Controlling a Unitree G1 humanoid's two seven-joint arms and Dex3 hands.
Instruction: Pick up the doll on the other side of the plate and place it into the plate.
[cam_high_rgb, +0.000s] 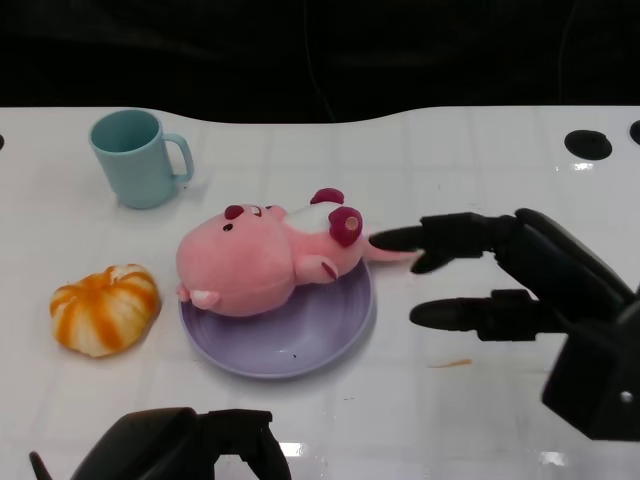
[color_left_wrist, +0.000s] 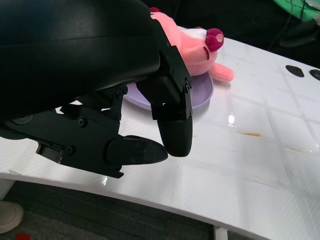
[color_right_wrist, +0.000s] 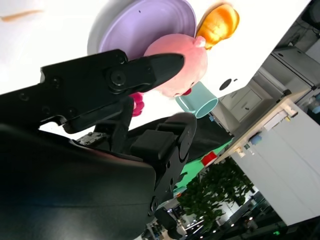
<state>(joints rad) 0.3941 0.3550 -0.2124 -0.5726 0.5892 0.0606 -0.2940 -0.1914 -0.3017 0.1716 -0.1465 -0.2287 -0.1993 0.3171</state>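
Right hand (cam_high_rgb: 500, 275) fingers (cam_high_rgb: 400, 239) beside doll (cam_high_rgb: 260, 255) on plate (cam_high_rgb: 310, 345).

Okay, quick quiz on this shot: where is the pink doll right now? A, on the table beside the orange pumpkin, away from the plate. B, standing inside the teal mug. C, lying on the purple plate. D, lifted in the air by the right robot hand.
C: the head view shows the pink doll lying on its side across the purple plate, with the right robot hand open beside it, holding nothing.
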